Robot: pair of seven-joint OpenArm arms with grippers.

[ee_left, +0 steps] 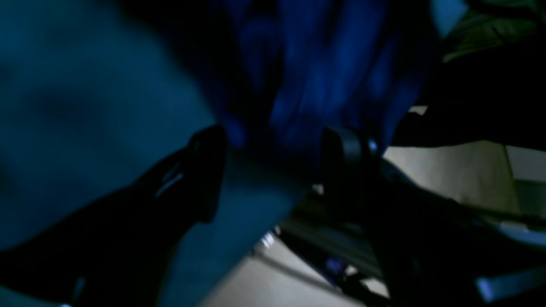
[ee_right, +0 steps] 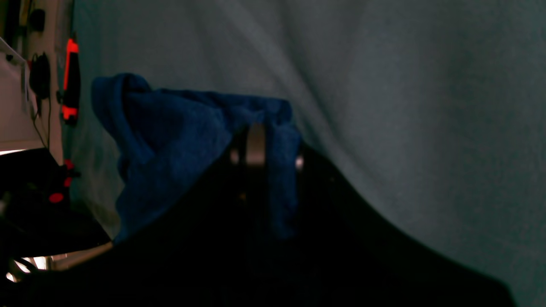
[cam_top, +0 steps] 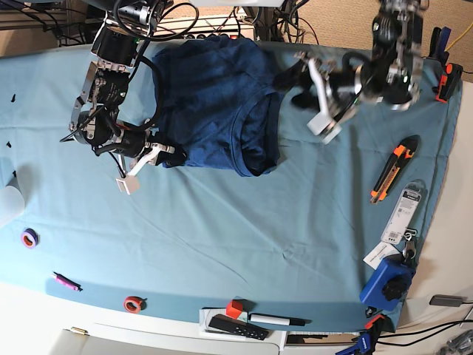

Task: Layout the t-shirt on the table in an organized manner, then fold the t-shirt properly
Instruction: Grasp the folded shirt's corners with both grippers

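My right claw (cam_top: 164, 154) sits at the hem corner of the t-shirt (cam_top: 214, 96), on the left of the base view, and my right wrist view shows it pinched onto a bunched blue fold (ee_right: 170, 140), fabric draped over both sides of the fingertip (ee_right: 255, 143). So I read that claw as gripping the shirt. My left claw (ee_left: 273, 149) shows in its own wrist view with the 2 jaws well apart, blurred blue cloth between and beyond them, and nothing clamped. In the base view it hangs by the shirt's other edge, toward the upper right (cam_top: 325, 103).

The t-shirt lies toward the far side of the table (cam_top: 244, 222), on the teal cloth, rumpled. One edge is doubled over in a curved fold near the middle, and no sleeve is visibly spread out. I judge the layout step is in hand and nowhere near finished, and folding has not begun.

To do this well, I would first settle the left claw on a single layer at the opposite corner, not a wad. Then I would draw both claws apart evenly and lift just enough for the doubled edge to fall open. The risk is catching 2 layers on the right, which would keep the hem folded under. A box cutter (cam_top: 393, 168) lies well clear on the right.
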